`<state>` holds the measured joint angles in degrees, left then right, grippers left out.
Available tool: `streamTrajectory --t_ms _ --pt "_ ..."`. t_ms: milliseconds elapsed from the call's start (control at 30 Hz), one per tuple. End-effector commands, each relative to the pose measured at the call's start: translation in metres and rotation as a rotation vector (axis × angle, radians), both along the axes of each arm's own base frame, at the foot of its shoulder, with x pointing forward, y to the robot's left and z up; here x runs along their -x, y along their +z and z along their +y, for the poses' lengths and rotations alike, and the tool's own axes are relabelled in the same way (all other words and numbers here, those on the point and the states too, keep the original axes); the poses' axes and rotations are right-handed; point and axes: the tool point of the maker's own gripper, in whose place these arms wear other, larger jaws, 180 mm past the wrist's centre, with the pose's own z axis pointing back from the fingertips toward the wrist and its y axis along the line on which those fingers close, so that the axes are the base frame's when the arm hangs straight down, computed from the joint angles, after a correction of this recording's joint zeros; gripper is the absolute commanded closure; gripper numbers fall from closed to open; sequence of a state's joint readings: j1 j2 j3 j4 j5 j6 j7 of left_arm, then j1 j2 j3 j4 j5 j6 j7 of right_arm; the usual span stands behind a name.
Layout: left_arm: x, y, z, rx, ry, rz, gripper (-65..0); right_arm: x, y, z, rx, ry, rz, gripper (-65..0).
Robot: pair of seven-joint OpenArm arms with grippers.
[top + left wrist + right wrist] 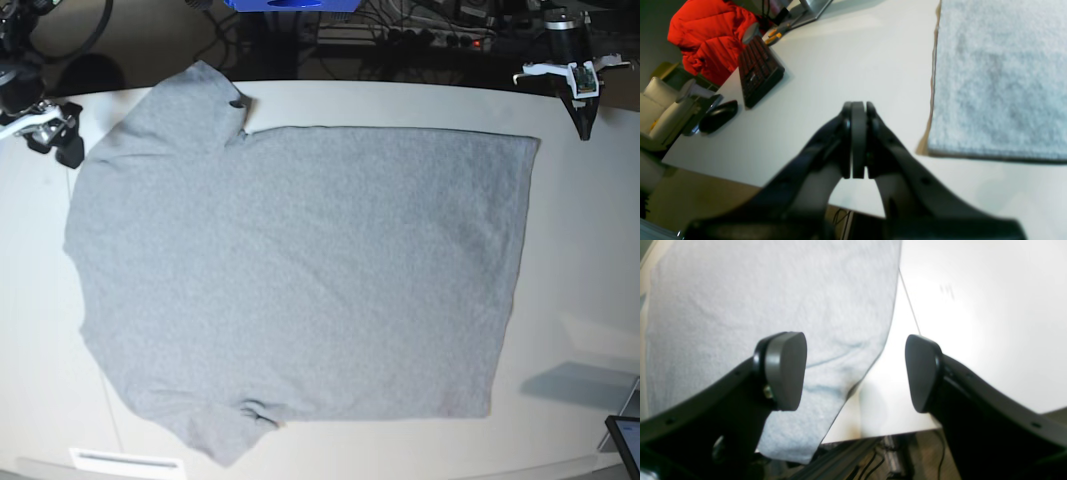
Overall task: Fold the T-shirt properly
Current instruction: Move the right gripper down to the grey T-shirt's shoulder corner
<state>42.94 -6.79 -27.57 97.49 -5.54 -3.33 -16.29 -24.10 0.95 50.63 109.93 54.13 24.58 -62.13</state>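
— White table [580, 260] underneath everything; what lies on it?

— One T-shirt [300, 280], grey, spread flat with its plain side up; both sleeves point toward the right arm's side, the straight hem toward the left arm's side; one sleeve hangs a little over the table's near edge in the right wrist view.

— And the hands, nearest first?

— Two of them; the right gripper [855, 371] stands with its jaws wide apart and nothing between them; one pad hovers above the cloth by the sleeve, the other above bare table, so the shirt's edge runs between them, lower down; I cannot tell whether it touches.

— The other one?

— The left gripper [858, 140] has its jaws pressed together on nothing; the shirt's hem corner lies just beside it on the table, apart from it.

— Farther out?

— From the left wrist camera: one black keyboard [760, 70] and one black mouse [718, 116] near the table's far side, well apart from the shirt; beyond them one red padded jacket [706, 36]; one laptop corner [625, 435] shows in the base view.
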Motion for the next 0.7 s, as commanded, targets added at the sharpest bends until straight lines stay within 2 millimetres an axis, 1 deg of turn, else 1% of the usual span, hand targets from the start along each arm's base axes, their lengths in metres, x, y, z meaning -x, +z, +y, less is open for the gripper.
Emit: streamTrajectory --t_ms 0,33,133,200,300,367,500,667 --pt "0.003 0.006 0.006 -0.025 0.001 -0.008 -0.8 -0.005 0.007 -0.003 0.001 0.002 -0.037 -44.3" --pt "0.003 0.001 0.008 -0.024 -0.004 0.005 -0.8 -0.002 -0.002 -0.003 -0.025 -0.006 -0.015 -44.3" --pt "0.007 -0.005 0.011 -0.015 0.006 0.023 -0.8 0.006 -0.023 -0.003 -0.080 -0.028 0.033 -44.3" --pt "0.011 -0.010 0.015 -0.012 0.019 0.036 -0.8 0.010 -0.034 -0.002 -0.106 -0.038 0.057 -44.3" --pt "0.014 -0.011 0.016 -0.012 0.025 0.042 -0.8 0.005 -0.041 0.005 -0.134 -0.018 0.064 -44.3" --pt "0.014 -0.012 0.016 -0.011 0.025 0.042 -0.8 0.003 -0.043 0.007 -0.133 0.003 0.071 -44.3" --pt "0.015 -0.012 0.016 -0.011 0.025 0.046 -0.8 -0.008 -0.042 0.021 -0.147 0.046 0.058 -44.3" --pt "0.016 -0.012 0.017 -0.010 0.028 0.046 -0.8 -0.009 -0.053 0.020 -0.182 0.032 0.075 -44.3"
